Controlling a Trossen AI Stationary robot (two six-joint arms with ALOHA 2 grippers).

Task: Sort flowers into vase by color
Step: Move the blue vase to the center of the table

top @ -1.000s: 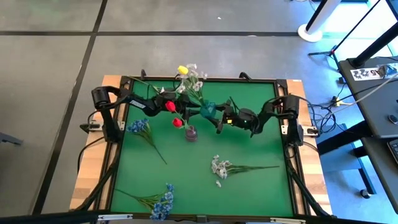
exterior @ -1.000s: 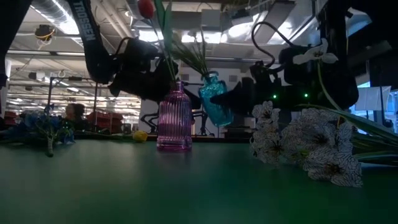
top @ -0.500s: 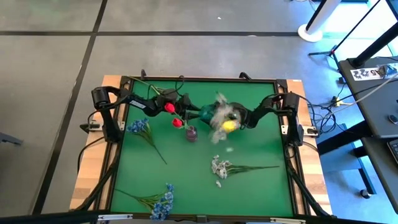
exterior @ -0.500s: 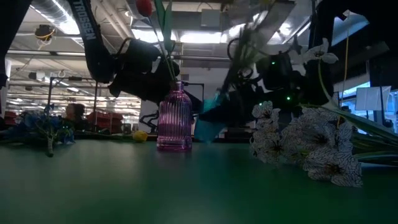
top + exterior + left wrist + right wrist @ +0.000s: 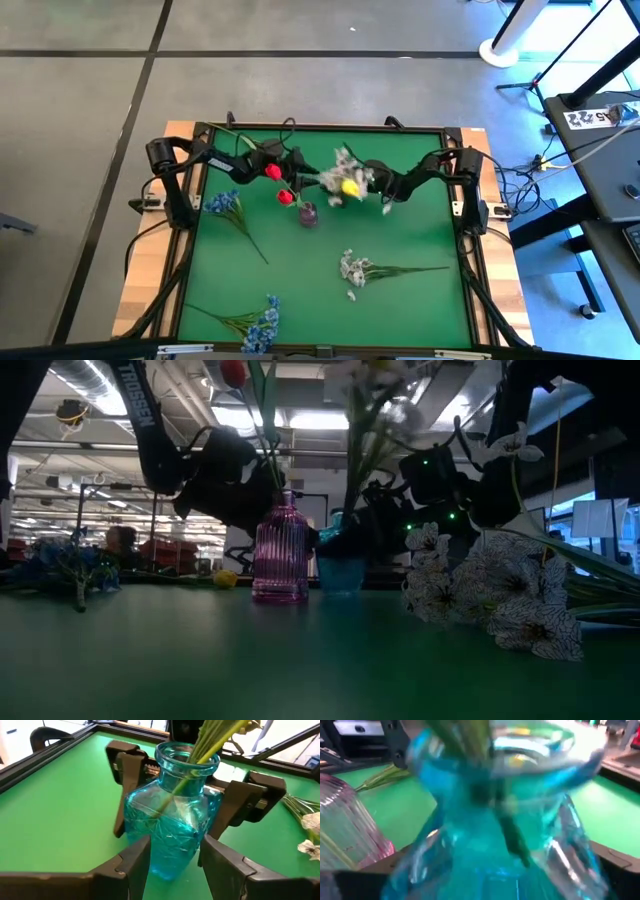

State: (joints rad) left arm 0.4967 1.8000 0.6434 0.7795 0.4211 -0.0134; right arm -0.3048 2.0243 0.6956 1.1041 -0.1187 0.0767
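The teal glass vase (image 5: 172, 815) stands upright on the green table (image 5: 400, 300), just beside the purple ribbed vase (image 5: 280, 550) that holds the red tulips (image 5: 273, 172). Both arms are at it at once: the left gripper (image 5: 172, 857) hugs its lower body with fingers spread to the glass, and the right gripper (image 5: 190, 800) is wide open around it on the far side. Its yellow and white flowers (image 5: 347, 183) lean out above the neck — top-heavy, I judge, on thin springy stems. The glass looks hard, slick and breakable (a squeeze at the wide belly is safer than at the narrow neck). Loose blue sprays (image 5: 262, 322) and a white spray (image 5: 352, 267) lie well apart; each is probably light and floppy, best pinched low on the stem.
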